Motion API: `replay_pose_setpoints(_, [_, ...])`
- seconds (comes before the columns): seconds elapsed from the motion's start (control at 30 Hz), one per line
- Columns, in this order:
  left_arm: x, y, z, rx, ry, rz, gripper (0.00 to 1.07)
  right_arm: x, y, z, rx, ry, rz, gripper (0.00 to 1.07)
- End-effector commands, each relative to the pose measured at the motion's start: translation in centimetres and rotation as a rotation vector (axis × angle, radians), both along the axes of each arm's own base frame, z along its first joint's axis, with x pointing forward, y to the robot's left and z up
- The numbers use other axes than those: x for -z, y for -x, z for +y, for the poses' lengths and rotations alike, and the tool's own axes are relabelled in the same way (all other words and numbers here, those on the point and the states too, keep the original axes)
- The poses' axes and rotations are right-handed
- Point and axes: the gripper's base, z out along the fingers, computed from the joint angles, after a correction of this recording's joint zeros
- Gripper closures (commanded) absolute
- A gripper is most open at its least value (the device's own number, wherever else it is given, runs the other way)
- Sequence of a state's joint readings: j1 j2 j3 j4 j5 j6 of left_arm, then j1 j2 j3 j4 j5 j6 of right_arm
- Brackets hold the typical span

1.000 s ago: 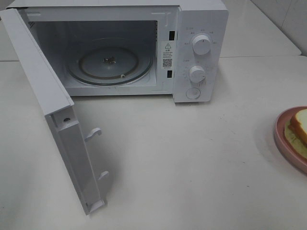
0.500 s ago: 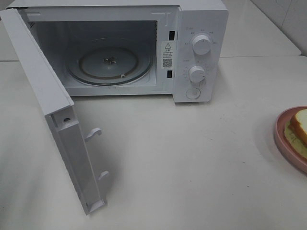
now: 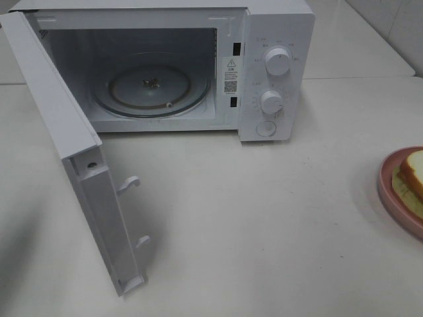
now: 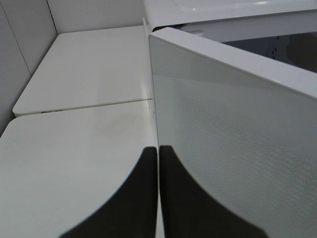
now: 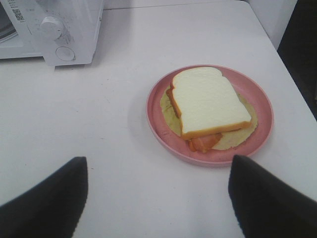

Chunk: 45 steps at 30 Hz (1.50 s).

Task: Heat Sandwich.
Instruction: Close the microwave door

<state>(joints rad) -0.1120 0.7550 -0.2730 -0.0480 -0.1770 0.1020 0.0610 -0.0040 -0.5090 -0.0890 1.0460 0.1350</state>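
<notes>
White counter (image 3: 264, 218) runs broad and bare in front of the microwave (image 3: 198, 66), which stands at the back with its door (image 3: 79, 172) swung fully out toward the near edge and its glass turntable (image 3: 151, 89) bare. Well off to the microwave's knob side, near the counter's edge, the pink plate (image 5: 163, 131) carries the sandwich (image 5: 208, 101), white bread uppermost. The right gripper (image 5: 157, 198) hangs just short of the plate, jaws spread wide and holding nothing. The left gripper (image 4: 158, 198) sits beside the door's outer face, jaws clenched on nothing. Judging by this, the next step is pushing the microwave door shut with the left gripper.
</notes>
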Motion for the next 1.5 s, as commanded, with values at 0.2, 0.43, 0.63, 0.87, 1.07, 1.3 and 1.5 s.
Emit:
replay_pose_setpoints(0.2, [1.5, -3.0, -1.1, 0.072, 0.037, -0.030, 1.07, 0.1, 0.3, 0.0, 0.002, 0.000, -0.030, 0.31])
replay_pose_setpoints(0.43, [2.3, -4.4, -2.8, 0.229, 0.112, -0.074, 1.07, 0.1, 0.3, 0.0, 0.002, 0.000, -0.030, 0.31])
replay_pose_setpoints(0.63, [3.4, -5.1, -3.2, 0.265, 0.142, -0.053, 1.07, 0.1, 0.3, 0.0, 0.002, 0.000, -0.030, 0.31])
replay_pose_setpoints(0.87, [4.2, -5.7, -3.4, 0.286, 0.124, -0.051, 1.07, 0.1, 0.3, 0.0, 0.002, 0.000, -0.030, 0.31])
replay_pose_setpoints(1.07, [4.9, -6.0, -4.6, 0.319, 0.076, -0.056, 1.07, 0.1, 0.3, 0.0, 0.002, 0.000, -0.030, 0.31])
replay_pose_setpoints(1.3, [5.5, -6.3, -5.4, 0.274, 0.046, -0.060, 1.07, 0.1, 0.3, 0.0, 0.002, 0.000, -0.030, 0.34])
replay_pose_setpoints(1.5, [5.9, -6.4, -7.3, 0.269, 0.013, -0.104, 1.07, 0.1, 0.3, 0.0, 0.001, -0.001, -0.030, 0.35])
